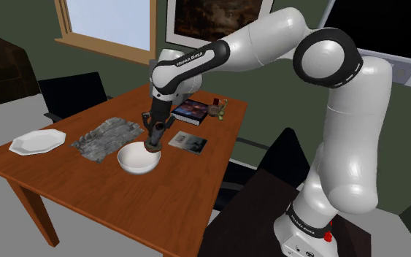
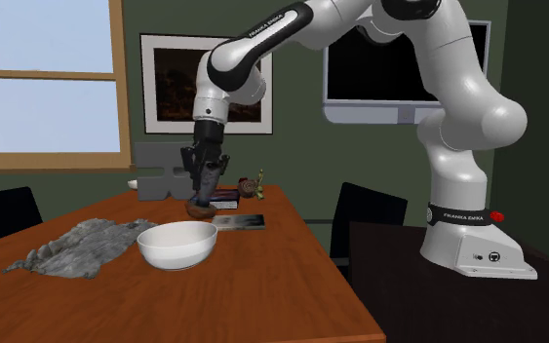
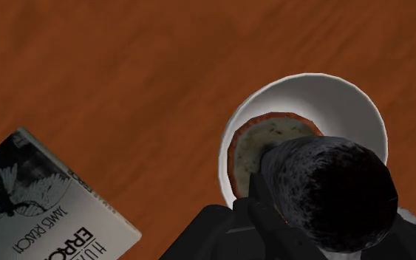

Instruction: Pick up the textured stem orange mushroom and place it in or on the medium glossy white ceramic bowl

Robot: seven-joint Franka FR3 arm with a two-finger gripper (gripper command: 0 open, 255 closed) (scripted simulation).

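Closest to my wrist camera is the orange mushroom [image 3: 296, 174], its dark textured stem clamped in the hand [image 1: 155, 139] and its cap hanging over the inside of the white bowl [image 3: 346, 86], clear of the bench [image 1: 87, 191]. I judge this the placing step. Next I'd shift toward the bowl's middle, lower, then part the fingers.

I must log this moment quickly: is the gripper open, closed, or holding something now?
Gripper: shut on the mushroom, holding it over the white bowl.
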